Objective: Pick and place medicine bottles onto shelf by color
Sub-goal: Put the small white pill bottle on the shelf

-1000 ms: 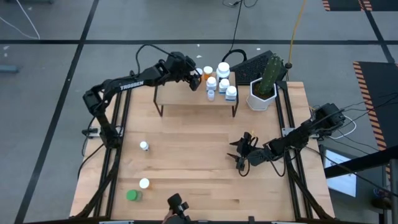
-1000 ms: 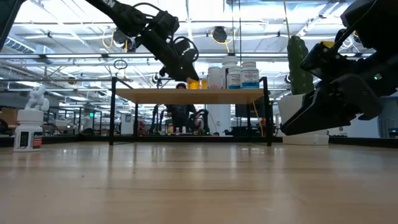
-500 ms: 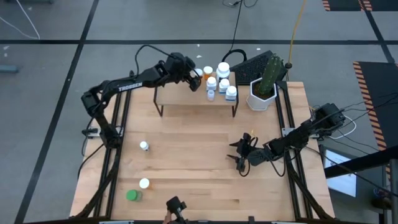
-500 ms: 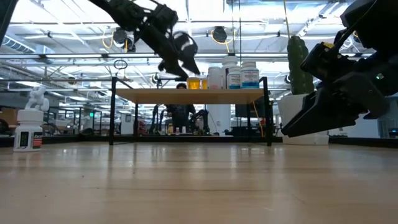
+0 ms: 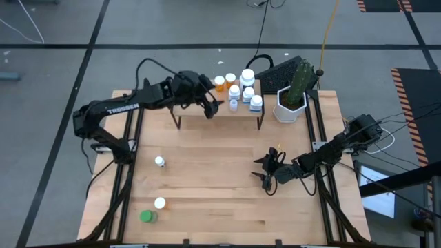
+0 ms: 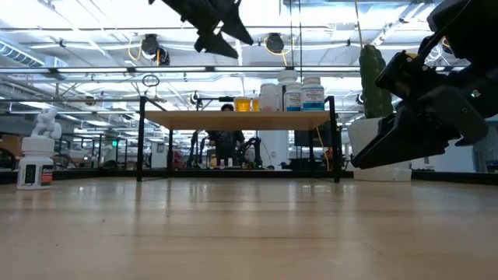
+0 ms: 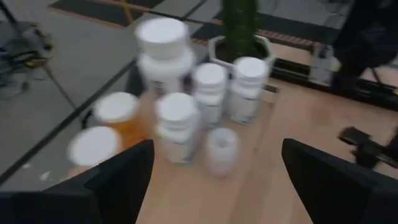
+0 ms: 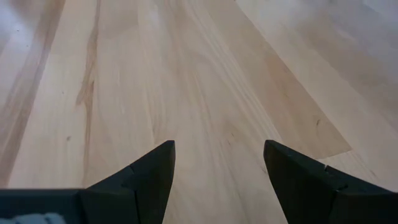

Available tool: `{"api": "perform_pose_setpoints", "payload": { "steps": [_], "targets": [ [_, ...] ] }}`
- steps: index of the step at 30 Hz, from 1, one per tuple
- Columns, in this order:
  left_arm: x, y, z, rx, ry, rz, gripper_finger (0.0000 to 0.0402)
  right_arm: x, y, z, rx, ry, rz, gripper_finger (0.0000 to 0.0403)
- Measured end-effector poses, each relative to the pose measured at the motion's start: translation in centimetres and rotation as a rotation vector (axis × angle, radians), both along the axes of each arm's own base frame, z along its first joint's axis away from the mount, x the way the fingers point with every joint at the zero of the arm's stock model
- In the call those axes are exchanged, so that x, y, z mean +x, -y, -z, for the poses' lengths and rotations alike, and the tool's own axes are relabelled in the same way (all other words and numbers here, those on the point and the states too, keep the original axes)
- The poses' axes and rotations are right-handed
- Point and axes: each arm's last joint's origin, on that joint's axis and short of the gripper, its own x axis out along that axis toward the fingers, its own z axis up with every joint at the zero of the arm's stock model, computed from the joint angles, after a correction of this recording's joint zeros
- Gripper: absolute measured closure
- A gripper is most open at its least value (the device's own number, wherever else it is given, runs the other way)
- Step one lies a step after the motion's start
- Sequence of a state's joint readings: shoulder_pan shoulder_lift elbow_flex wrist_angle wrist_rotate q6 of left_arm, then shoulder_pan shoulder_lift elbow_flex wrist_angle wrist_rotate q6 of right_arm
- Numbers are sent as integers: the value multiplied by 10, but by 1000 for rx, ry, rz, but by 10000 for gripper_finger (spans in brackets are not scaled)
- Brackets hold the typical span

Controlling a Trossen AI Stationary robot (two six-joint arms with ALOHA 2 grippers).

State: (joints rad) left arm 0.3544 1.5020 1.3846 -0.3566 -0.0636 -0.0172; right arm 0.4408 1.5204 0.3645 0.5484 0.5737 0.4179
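Observation:
The shelf (image 5: 200, 118) stands at the table's far edge. On its right half stand two orange bottles (image 5: 219, 83), several white bottles (image 5: 248, 92) and a tiny purple one (image 5: 233, 105). My left gripper (image 5: 211, 108) hovers open above the shelf, just left of and near to that group; its wrist view looks down on the orange bottles (image 7: 117, 116) and the white bottles (image 7: 178, 124). A small white bottle (image 5: 159, 161), another white-capped one (image 5: 160, 203) and the green bottle (image 5: 145, 216) stand on the table's left near part. My right gripper (image 5: 264, 172) waits open, low over the table's right side.
A white hexagonal pot with a cactus (image 5: 290, 103) stands right of the shelf, and a dark keyboard (image 5: 284, 69) lies beyond it. The middle of the tabletop (image 5: 213, 179) is bare wood. In the low view a white bottle (image 6: 34, 163) stands far left.
My left gripper has let go of an orange bottle, which now stands on the shelf beside the other orange one. The gripper has risen well above the shelf and drawn back toward the table's near-left. My right arm has kept still.

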Motion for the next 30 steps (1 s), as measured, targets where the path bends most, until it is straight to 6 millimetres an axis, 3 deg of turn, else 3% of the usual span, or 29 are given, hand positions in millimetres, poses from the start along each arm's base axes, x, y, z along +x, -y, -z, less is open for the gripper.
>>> {"api": "perform_pose_setpoints", "payload": {
  "steps": [7, 13, 19, 30],
  "targets": [
    [17, 38, 5, 17, -14, 35, 46, 0, -2, -1, 12, 17, -7, 161],
    [20, 58, 4, 34, -7, 33, 46, -1, -14, -6, 10, 74, -70, 161],
    [22, 67, 4, 36, -8, 61, 46, 1, -19, -12, 20, 127, -99, 161],
    [25, 67, -2, 20, 77, 36, 46, 2, -18, -13, -3, 135, -109, 161]
  ]
}}
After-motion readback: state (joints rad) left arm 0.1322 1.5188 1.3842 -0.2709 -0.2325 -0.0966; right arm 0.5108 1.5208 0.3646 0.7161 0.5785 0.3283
